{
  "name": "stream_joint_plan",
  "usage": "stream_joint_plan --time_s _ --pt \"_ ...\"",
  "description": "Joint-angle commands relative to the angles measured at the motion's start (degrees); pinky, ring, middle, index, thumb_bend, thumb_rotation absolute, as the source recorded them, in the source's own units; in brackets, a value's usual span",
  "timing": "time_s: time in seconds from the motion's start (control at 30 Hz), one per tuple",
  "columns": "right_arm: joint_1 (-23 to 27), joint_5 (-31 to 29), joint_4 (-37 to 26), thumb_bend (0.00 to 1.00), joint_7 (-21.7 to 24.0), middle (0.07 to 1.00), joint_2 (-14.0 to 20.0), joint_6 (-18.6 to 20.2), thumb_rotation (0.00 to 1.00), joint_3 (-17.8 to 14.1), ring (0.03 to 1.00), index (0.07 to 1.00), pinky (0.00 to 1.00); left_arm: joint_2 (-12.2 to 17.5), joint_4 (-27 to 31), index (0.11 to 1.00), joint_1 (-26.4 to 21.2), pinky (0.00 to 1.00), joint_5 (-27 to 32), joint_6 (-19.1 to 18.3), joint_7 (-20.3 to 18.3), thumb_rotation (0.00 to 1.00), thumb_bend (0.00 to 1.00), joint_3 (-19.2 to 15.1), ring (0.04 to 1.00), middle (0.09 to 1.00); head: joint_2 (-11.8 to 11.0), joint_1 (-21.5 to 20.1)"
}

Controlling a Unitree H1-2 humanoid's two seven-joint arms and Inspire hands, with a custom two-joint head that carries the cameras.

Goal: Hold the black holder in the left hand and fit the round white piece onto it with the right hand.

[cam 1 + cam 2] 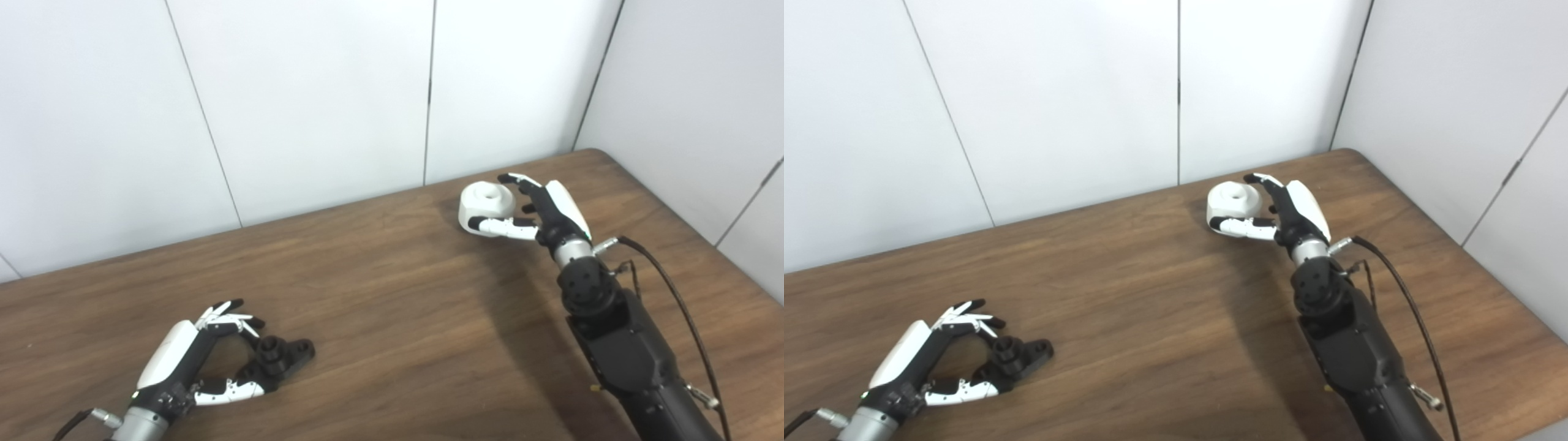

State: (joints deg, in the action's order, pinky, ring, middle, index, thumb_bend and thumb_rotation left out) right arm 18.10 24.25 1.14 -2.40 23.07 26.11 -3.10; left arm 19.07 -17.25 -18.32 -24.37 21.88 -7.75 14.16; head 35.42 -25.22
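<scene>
The left hand (184, 361) lies low on the surface (392, 318), fingers and thumb curled around the holder (278, 355), which sits just beyond its fingertips, long axis running away to the right. Whether it grips firmly I cannot tell. Well apart to the right, the right hand (539, 211) closes on the white piece (487, 205), just left of its palm, resting on the surface.

Holder (283, 356) near-left on the table (392, 318) — round piece (487, 207) far-right.
</scene>
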Motion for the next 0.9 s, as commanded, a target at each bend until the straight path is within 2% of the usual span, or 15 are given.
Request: stream_joint_plan --time_s 0.0,0.2,0.3,0.43,0.5,0.6,0.87 --pt "2.88 0.84 -0.57 0.83 -0.92 0.919 1.88 -1.90 0.49 -0.19 0.906 0.842 0.75 1.35 1.00 0.482 -1.31 1.00 0.18 -0.27 -0.24 0.04 0.52 -0.78 0.941 0.736 0.04 -0.07" --pt "3.03 0.92 0.62 0.83 -1.66 0.932 2.36 -3.74 0.49 -0.56 0.909 0.839 0.74 1.53 1.19 0.482 -1.26 1.00 0.12 -0.42 -0.48 0.04 0.52 -0.82 0.936 0.733 0.18 -0.35" --pt "2.60 0.53 -0.92 0.83 -1.98 0.931 2.38 -4.40 0.48 -1.52 0.908 0.837 0.74 1.64 0.97 0.482 -1.36 1.00 0.00 -0.29 -0.40 0.04 0.52 -0.85 0.934 0.732 0.18 -0.35" --pt "2.34 1.11 -4.01 0.82 -1.97 0.927 2.41 -3.13 0.44 -2.53 0.900 0.833 0.71 1.62 0.53 0.482 -1.61 1.00 -0.10 -0.64 -0.37 0.04 0.52 -0.93 0.935 0.735 -0.20 -0.66" --pt "2.14 2.02 -5.37 0.81 -1.64 0.934 2.80 -2.04 0.45 -2.42 0.923 0.843 0.75 1.59 0.27 0.482 -1.72 1.00 0.07 -0.48 -0.42 0.04 0.52 -0.93 0.933 0.735 -0.31 -0.75" --pt "2.19 2.17 -5.46 0.82 -1.81 0.930 3.52 -3.30 0.45 -2.80 0.934 0.842 0.79 1.58 0.01 0.482 -1.82 1.00 0.04 -0.21 -0.31 0.04 0.52 -0.90 0.933 0.734 -0.43 -0.93" --pt "2.88 1.89 -5.13 0.84 -0.77 0.914 5.43 -3.23 0.42 -3.05 0.932 0.834 0.81 1.75 0.80 0.482 -1.78 1.00 0.36 -0.56 -0.76 0.04 0.52 -1.05 0.933 0.734 -0.34 -0.89"
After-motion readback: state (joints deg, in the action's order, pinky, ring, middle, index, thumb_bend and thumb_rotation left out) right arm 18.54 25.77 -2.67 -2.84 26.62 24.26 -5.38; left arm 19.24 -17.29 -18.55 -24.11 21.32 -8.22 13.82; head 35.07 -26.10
